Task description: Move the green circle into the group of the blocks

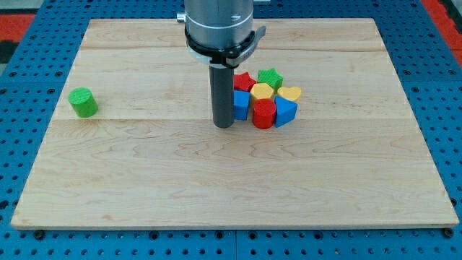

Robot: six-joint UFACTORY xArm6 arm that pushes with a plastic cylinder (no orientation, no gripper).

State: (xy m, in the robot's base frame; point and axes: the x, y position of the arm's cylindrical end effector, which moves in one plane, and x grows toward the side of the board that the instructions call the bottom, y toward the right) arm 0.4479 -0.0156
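Note:
The green circle (pixel 84 102) stands alone on the wooden board near the view's left edge. The group of blocks sits right of centre: a red star (pixel 244 81), a green star (pixel 271 77), a yellow pentagon-like block (pixel 261 92), a yellow heart (pixel 290 94), a blue cube (pixel 240 104), a red cylinder (pixel 263 114) and a blue block (pixel 286 111). My tip (pixel 223 124) rests on the board just left of the blue cube, close against the group and far to the right of the green circle.
The wooden board (pixel 231 180) lies on a blue perforated surface (pixel 22 108). The arm's grey housing (pixel 219 25) hangs over the board's top centre.

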